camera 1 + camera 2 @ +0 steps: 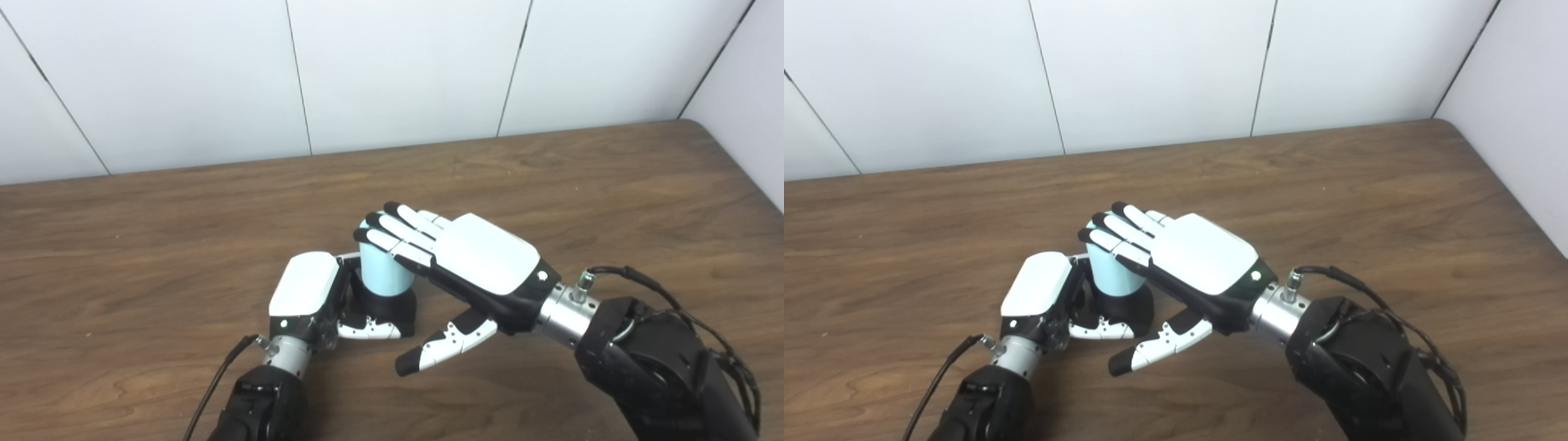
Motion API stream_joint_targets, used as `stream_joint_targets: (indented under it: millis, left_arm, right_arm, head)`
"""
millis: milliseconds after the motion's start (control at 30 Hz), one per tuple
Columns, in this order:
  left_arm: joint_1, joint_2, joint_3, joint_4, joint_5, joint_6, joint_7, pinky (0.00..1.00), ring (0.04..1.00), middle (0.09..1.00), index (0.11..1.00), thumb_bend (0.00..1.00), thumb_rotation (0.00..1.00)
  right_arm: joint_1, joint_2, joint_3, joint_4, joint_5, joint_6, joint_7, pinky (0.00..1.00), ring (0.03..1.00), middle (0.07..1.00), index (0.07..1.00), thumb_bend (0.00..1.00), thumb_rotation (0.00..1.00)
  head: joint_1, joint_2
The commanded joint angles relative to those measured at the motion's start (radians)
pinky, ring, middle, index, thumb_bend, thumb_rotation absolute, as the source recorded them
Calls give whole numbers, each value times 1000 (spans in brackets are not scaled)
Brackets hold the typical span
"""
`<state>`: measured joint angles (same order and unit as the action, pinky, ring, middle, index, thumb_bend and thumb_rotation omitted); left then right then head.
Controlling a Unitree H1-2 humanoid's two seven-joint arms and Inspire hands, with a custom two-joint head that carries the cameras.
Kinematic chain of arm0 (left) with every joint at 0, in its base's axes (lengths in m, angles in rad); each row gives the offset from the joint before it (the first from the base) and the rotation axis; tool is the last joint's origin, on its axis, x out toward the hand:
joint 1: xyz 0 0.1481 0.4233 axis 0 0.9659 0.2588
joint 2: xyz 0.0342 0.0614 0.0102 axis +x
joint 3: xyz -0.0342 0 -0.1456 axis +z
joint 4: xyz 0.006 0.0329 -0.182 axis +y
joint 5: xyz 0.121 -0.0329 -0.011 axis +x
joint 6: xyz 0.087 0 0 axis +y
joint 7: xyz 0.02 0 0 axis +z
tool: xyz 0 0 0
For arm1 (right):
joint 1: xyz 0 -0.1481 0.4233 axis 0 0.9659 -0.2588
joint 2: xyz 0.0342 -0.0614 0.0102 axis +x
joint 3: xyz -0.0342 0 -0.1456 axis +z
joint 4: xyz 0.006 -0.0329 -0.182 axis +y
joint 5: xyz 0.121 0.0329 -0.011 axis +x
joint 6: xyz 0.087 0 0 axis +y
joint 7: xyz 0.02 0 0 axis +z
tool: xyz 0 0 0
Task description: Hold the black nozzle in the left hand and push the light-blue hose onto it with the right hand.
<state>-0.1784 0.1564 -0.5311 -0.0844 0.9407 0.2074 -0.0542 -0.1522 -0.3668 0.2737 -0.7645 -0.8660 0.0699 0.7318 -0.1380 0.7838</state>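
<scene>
Left robot hand (309,294): sitting just left of centre in the frame, curling around the black nozzle (392,306); its thumb is crossing the front of the nozzle base and the other fingers are hidden behind, so it is reading as closed on the nozzle.

Right robot hand (471,257): reaching in from the lower right, palm down, fingers (392,229) stretched flat and lying over the top of the hose; thumb hanging free below, touching nothing. It is pressing or resting, not gripping; it is holding nothing.

Light-blue hose (383,266): standing upright at centre frame, its lower end sitting in or on the nozzle. How deep it is seated is hidden at the joint.

Nozzle: standing on the desk (184,202), right beside the left palm.

Step in hand: probably the push itself, with the flat fingers bearing down on the hose top.

Risk, tilt: the fingers are lying across the top from the right, so an off-centre push could be tipping the hose sideways and jamming it.

Risk, slip: with no grip on the hose, the flat fingers could be sliding off.

Risk, base: if the left hold is loose, the nozzle could be skidding on the desk.
</scene>
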Motion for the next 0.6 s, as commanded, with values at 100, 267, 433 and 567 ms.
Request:
stream_joint_targets:
  millis: [100,267,433,567]
  left_arm:
    - [48,16,-23,13,11,17,-72,290,363,397,506,518,0]
    - [45,14,-26,15,14,21,-75,297,371,400,510,518,0]
    - [46,12,-25,17,12,16,-67,297,366,399,509,518,0]
    - [46,14,-26,16,13,16,-69,275,349,395,505,518,0]
  right_arm:
    - [54,-38,30,53,0,0,65,917,990,961,935,668,1000]
    - [61,-54,31,52,-3,5,73,921,978,948,926,671,1000]
    - [64,-64,35,50,-2,17,86,913,970,940,924,675,1000]
    - [67,-71,38,52,0,22,93,891,960,935,922,682,1000]
  head:
    - [-2,3]
    - [-1,6]
    - [-2,8]
    - [-2,9]
